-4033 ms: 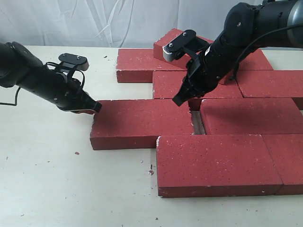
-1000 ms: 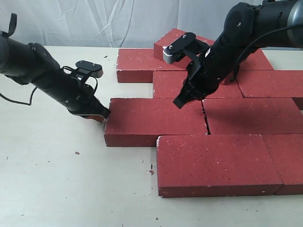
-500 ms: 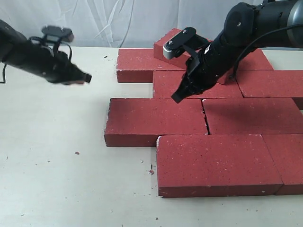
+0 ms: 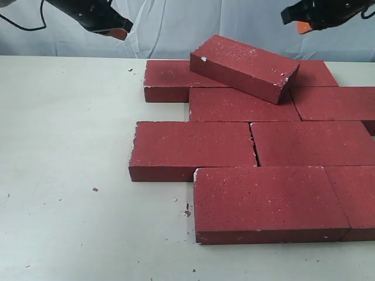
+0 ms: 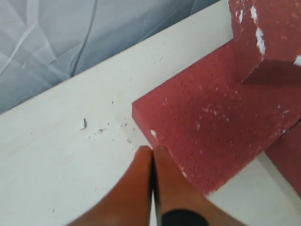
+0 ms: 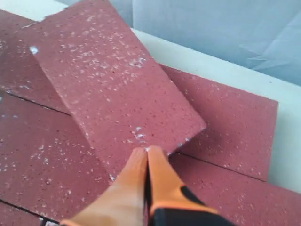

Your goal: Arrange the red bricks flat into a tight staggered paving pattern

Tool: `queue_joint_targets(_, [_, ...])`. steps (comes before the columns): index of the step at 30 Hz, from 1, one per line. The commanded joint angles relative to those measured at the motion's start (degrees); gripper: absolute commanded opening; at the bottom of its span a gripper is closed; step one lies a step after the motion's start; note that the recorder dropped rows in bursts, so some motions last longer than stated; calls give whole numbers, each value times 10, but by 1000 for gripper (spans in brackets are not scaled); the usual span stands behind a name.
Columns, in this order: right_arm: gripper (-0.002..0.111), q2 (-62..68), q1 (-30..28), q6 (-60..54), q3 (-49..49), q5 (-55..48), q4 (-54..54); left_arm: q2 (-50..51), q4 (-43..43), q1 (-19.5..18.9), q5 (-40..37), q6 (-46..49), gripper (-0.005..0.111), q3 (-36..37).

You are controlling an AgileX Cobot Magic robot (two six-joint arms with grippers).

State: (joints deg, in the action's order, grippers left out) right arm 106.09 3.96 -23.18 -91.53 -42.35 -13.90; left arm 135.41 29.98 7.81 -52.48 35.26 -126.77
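Exterior: left gripper [image 4: 120, 29] and right gripper [image 4: 297, 24] are hanging at the top edge, raised since half a second ago and well apart from the red bricks [image 4: 252, 146]. The tilted brick [image 4: 243, 65] is leaning across the back rows.
Left wrist: jaws are pressing together, empty; a back-row brick [image 5: 211, 127] is lying beyond the tips.
Right wrist: jaws are clenching on nothing; the tilted brick is lying beyond the tips.

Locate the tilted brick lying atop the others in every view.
Exterior: tilted brick, upper centre, across the back rows.
Left wrist: only its corner, in the picture's upper-right.
Right wrist: large, filling the picture's upper-left.
Shared landmark: the grey curtain backdrop.
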Motion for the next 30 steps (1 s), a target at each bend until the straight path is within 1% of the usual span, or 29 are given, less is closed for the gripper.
queue_joint_targets(1, [-1, 11, -28, 58, -6, -49, 48, 73, 56, 14, -12, -7, 0, -119])
queue_joint_targets(3, [-1, 35, -40, 61, -6, -67, 50, 109, 59, 25, -19, -4, 0, -174])
queue_joint_targets(4, [-1, 52, -40, 62, -6, -67, 50, 128, 81, 31, -19, 7, 0, -202])
queue_joint_targets(7, [-1, 82, -40, 62, -6, -68, 53, 153, 122, 36, -15, 36, 0, -232])
queue_joint_targets(10, [-1, 108, -40, 62, -6, -54, 63, 169, 152, 39, -3, 61, 0, -248])
queue_joint_targets(13, [-1, 129, -40, 62, -6, -15, 65, 180, 180, 39, 16, 84, 0, -259])
queue_joint_targets(17, [-1, 153, -40, 64, -9, 78, 94, 183, 183, 40, 25, 99, 0, -260])
queue_joint_targets(20, [-1, 173, -44, 103, -27, 139, 124, 183, 176, 40, 13, 99, 0, -260])
queue_joint_targets(22, [-1, 186, -45, 104, -53, 145, 113, 183, 160, 40, 12, 99, 0, -260])
queue_joint_targets(24, [-1, 204, -45, 104, -96, 134, 104, 181, 124, 40, 11, 93, 0, -260])
queue_joint_targets(27, [-1, 237, -45, 102, -181, 92, 78, 174, 40, 40, -2, 26, 0, -260])
queue_joint_targets(30, [-1, 290, -45, 101, -282, 23, 67, 165, -46, 40, -44, -31, 0, -260])
